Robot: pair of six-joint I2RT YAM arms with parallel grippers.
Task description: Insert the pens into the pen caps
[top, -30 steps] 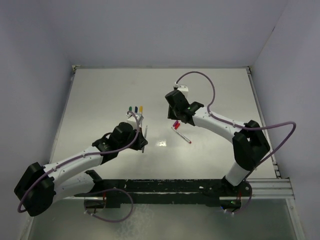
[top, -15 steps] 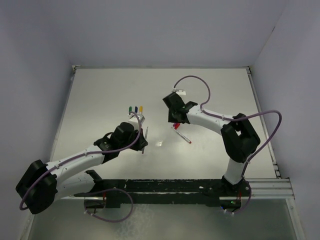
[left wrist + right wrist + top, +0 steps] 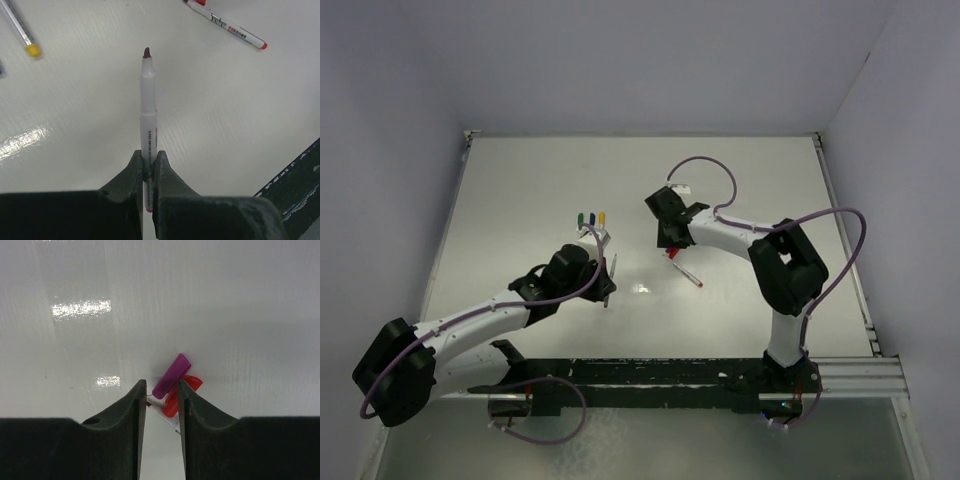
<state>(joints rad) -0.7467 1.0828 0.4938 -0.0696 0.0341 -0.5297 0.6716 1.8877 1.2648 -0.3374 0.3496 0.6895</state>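
Note:
My left gripper (image 3: 148, 162) is shut on the purple pen (image 3: 148, 115), uncapped, dark tip pointing away; it hovers above the table, also in the top view (image 3: 607, 275). My right gripper (image 3: 162, 390) is open, low over the table, its jaws on either side of the purple cap (image 3: 171, 375) without clearly touching it. The red cap (image 3: 182, 391) lies just beside and under the purple one. The red pen (image 3: 686, 271) lies right by them, also in the left wrist view (image 3: 232, 30). Three pens with green, blue and yellow ends (image 3: 590, 218) lie by the left gripper.
The yellow-ended pen (image 3: 21, 29) lies at the left wrist view's top left. The dark rail (image 3: 650, 375) with the arm bases runs along the near table edge. Grey walls enclose the white table (image 3: 520, 180) on three sides.
My right gripper has moved slightly left and down onto the caps, with its elbow folding in towards the middle. The left arm and its pen have not moved.

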